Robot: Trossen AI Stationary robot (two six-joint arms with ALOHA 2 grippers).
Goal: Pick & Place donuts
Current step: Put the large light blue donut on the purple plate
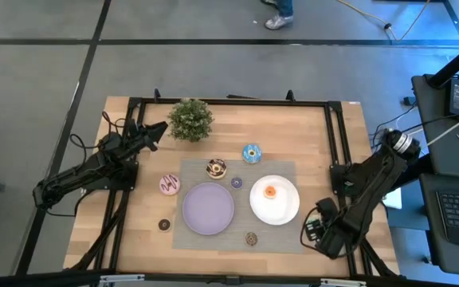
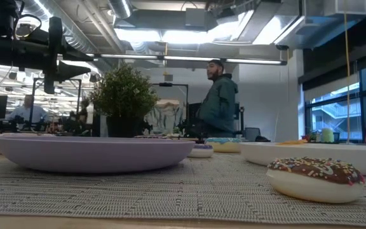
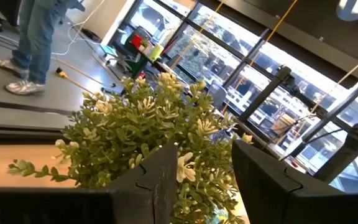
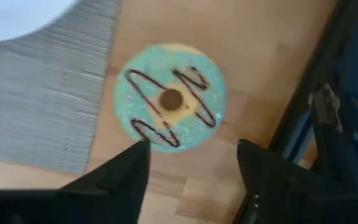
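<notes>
— At lower right of the high view, what is the right gripper (image 1: 315, 231) hanging over?

— A green donut (image 4: 169, 98) with chocolate drizzle. The gripper hides it from above, but in the right wrist view it lies flat on bare wood, just beside the edge of the grey mat (image 4: 36, 93), straight ahead of the jaws. The jaws are spread less wide than the ring, with nothing between them.

— Which way does it run?

— No way at all: it is round, so any wrist angle should suit. I judge that a straight drop would straddle it once the jaws open wider.

— And the other arm?

— The left gripper (image 1: 156, 131) sits at upper left, well apart, its jaws also spread and empty, facing the potted plant (image 1: 190, 119). The right arm is plainly nearer.

— Where might the donut go?

— Probably the white plate (image 1: 287, 214) close by, which already carries an orange donut (image 1: 270, 191). The lilac plate (image 1: 208, 208) is bare. The other donuts lie scattered on the mat and the table (image 1: 309, 135).

— Any obstruction?

— The table's dark frame runs close to the donut on the far side from the mat, which could catch a finger. A person (image 2: 218, 102) stands in the room beyond the table.
</notes>
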